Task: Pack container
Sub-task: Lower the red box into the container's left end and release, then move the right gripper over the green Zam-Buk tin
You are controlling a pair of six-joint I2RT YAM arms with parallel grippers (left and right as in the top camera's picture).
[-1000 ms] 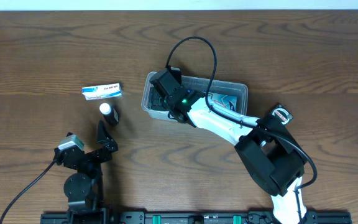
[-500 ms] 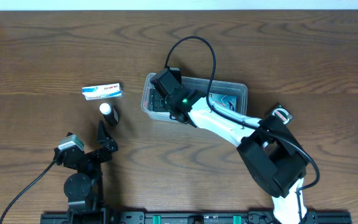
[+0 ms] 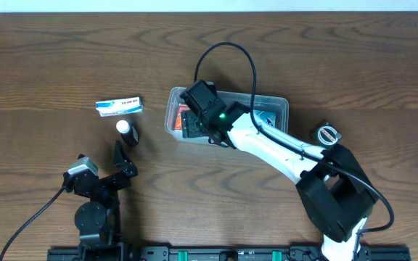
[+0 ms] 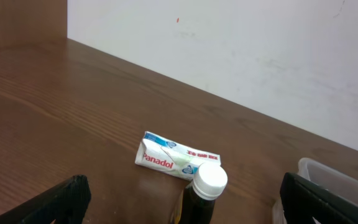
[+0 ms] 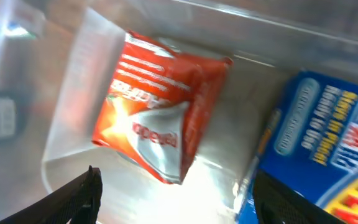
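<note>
The container (image 3: 283, 107) sits mid tabletop (image 3: 354, 51), and the red packet (image 5: 160, 102) now lies loose inside it by the blue box (image 5: 328, 143). The right claw (image 5: 179, 205) has spread wide and let go (drop done, looks like). The left claw (image 3: 124, 161) is wide, empty.

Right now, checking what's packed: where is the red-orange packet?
Overhead, the red-orange packet lies at the left end inside the container, beside the blue box, under the right gripper.

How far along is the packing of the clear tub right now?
Done: a red box and a blue box lie in the container. In hand: the right gripper hangs open above the red box. Remaining: the Panadol box and white-capped bottle sit outside.
</note>
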